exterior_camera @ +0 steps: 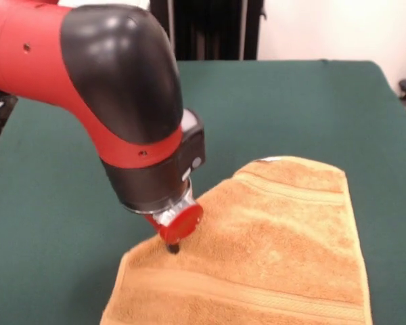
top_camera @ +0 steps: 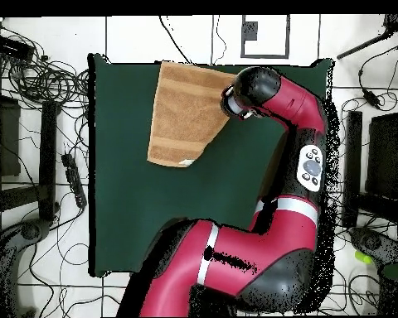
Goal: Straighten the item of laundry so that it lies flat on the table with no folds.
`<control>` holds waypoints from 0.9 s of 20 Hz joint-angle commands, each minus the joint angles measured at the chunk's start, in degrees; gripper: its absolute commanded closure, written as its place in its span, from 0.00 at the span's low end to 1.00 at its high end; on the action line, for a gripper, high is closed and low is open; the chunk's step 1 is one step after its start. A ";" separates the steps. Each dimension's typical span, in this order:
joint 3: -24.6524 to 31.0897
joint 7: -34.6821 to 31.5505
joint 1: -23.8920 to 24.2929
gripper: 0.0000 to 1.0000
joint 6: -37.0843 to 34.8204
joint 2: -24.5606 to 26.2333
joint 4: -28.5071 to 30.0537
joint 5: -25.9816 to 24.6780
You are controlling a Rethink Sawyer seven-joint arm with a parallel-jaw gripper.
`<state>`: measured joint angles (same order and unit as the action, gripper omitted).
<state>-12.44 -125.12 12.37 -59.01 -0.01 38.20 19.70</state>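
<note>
The item of laundry (exterior_camera: 271, 250) is an orange-tan terry towel with woven stripe bands, lying on the dark green table (exterior_camera: 277, 101) near its front edge. Its left side runs in a slant, as if a corner is folded under, and a small white tag (exterior_camera: 267, 160) shows at the far corner. My gripper (exterior_camera: 173, 246) points down below a red disc and hovers above the towel at that slanted left edge. In the overhead view the towel (top_camera: 186, 112) lies at the top edge of the table (top_camera: 128, 207), and the arm's wrist (top_camera: 240, 98) covers the gripper.
The red and black arm (top_camera: 293, 124) reaches across the table's right side in the overhead view. Cables and dark equipment (top_camera: 36, 124) lie on the floor around the table. The towel's near edge runs out of the front view's bottom.
</note>
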 commanded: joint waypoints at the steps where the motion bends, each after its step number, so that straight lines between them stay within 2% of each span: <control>1: 4.99 -0.33 -1.94 1.00 -10.31 -4.93 8.04 -0.94; 11: 6.25 0.64 -1.02 1.00 -17.12 -9.22 11.82 -0.39; 15: 7.50 1.71 -0.57 1.00 -8.27 -12.30 19.08 0.31; 18: 7.91 2.05 -0.75 1.00 -3.32 -13.80 22.48 -0.04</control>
<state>-12.15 -125.12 12.42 -66.84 -9.48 44.81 19.41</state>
